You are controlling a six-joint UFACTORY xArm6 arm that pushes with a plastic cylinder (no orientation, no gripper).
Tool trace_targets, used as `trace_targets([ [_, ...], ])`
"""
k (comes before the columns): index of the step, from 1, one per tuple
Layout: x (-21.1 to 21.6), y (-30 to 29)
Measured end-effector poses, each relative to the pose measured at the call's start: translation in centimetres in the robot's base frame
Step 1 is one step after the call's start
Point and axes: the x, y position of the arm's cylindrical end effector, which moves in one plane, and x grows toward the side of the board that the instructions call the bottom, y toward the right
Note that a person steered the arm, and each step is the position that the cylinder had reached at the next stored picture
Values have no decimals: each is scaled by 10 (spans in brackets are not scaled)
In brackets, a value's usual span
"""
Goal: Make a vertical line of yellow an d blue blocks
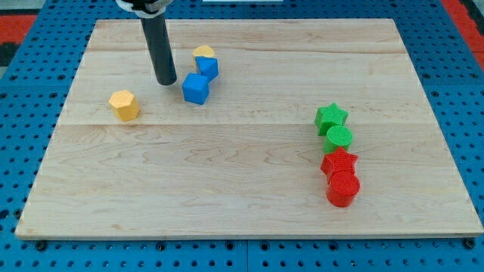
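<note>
1. Tool: plain rod, no jaws, so nothing is grasped or clenched; it can only push. My tip [166, 81] sits on the table [242, 189] near the top-left corner region, touching no block as far as I can tell.
2. Nearest block: blue cube [196, 88], just beside the tip, toward the right edge, w/ a small gap between.
3. Next out: second blue block [208, 67], shape not quite clear, just above the cube toward the top edge and slightly right. It touches or nearly touches the cube.
4. Behind it: yellow block [202, 52], mostly hidden by the blue one, shape unclear, closest to the top edge.
5. Other side of the tip: yellow block, hexagon-ish [124, 105], apart, toward the left edge and lower than the tip.
6. Far off, near the right edge and bottom-right corner: green star [331, 117], green cylinder [339, 138], red star [339, 162], red cylinder [343, 188] in a tight column. Not part of this job.
7. Progress, my read: approx. 3 of 4 done. Yellow, blue, blue already form a rough top-to-bottom column, a bit slanted.
8. Left: bring the stray yellow hexagon-ish block over to the column's lower end, then straighten the slant.
</note>
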Motion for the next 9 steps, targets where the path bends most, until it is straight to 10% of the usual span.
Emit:
trace_targets([
  [3, 59, 9],
  [4, 51, 105],
  [9, -73, 69],
])
